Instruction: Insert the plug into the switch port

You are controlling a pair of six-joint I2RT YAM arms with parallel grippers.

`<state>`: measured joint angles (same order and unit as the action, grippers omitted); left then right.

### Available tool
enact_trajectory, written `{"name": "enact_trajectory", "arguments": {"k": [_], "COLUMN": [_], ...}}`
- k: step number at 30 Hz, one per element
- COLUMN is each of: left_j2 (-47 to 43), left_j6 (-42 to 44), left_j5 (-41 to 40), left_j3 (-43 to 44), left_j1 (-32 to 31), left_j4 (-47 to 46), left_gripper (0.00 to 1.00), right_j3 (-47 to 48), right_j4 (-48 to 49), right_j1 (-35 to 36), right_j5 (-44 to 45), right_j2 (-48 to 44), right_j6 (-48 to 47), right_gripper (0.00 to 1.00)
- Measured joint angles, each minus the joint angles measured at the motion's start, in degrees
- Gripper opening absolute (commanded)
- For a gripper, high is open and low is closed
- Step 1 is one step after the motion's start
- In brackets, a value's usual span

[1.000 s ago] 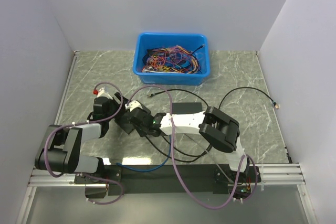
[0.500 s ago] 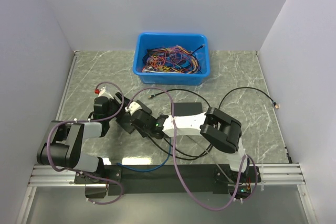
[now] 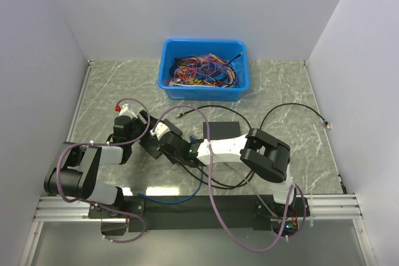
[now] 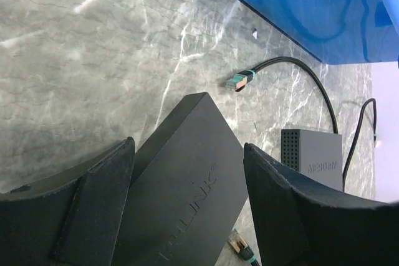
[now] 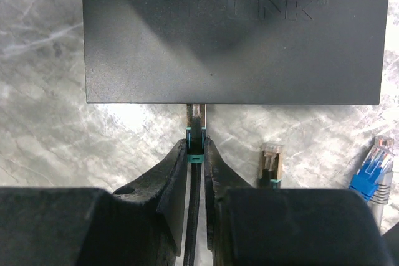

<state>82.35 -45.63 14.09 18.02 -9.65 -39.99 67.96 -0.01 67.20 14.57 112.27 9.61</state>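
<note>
Plug (image 5: 196, 115) is pinched tight in the right gripper (image 5: 196, 154), nose right at the switch (image 5: 230, 35) edge, ports hidden from above. Insertion step, I'd say; next, push straight in. Across the worktop (image 5: 43, 129), the left gripper (image 4: 187, 149) clamps the switch. A clear spare plug (image 5: 270, 161) and a blue plug (image 5: 373, 169) lie just beside, not blocking.

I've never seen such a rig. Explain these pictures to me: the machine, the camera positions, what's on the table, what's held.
Two robot arms are bolted to a marbled table. One picture looks down from overhead; the other two come from cameras on the wrists. On the table lie a blue bin of wires, a dark switch, a second black box and loose cables. The left gripper clamps the switch; the right gripper pinches a plug, its tip at the switch's edge.
</note>
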Motion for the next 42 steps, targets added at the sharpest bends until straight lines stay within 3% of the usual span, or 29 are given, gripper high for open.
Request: {"name": "enact_trajectory", "arguments": {"k": [11,23,29,35,39,42], "left_j2": [-0.1,5.7,10.3,13.9,13.0,9.0], "left_j6": [0.6,0.9,-4.4,-8.2,-9.4,-9.7], "left_j5": [-3.1,-7.4,-4.6,-5.6,-6.3,-8.2], "left_j3": [-1.9,-5.2,-7.2,-7.9,-8.3,-8.5], "left_j1": [-3.2,-7.8,-12.3,-12.3,-12.3,-12.3], "left_j4": [-4.2,-18.5,-27.2,-33.7,-34.1,-29.4], "left_gripper": [0.74,0.72,0.71,0.71,0.75,0.81], "right_j3": [-3.7,-5.3,-4.9,-4.2,-4.3,-4.8], "right_j4": [3.2,4.2,6.9,8.0,9.0,11.0], "right_j1": [-2.6,-5.2,-5.5,-4.9,-4.8,-4.7], "right_j5": [-5.1,-10.8,-7.7,-3.6,-2.8,-2.9], "right_j2": [-2.1,-3.3,-2.6,-1.6,-1.5,-1.5], "right_j6": [-3.4,-8.0,-9.2,-10.2,-10.6,-10.5], "right_gripper": [0.0,0.0,0.0,0.0,0.0,0.0]}}
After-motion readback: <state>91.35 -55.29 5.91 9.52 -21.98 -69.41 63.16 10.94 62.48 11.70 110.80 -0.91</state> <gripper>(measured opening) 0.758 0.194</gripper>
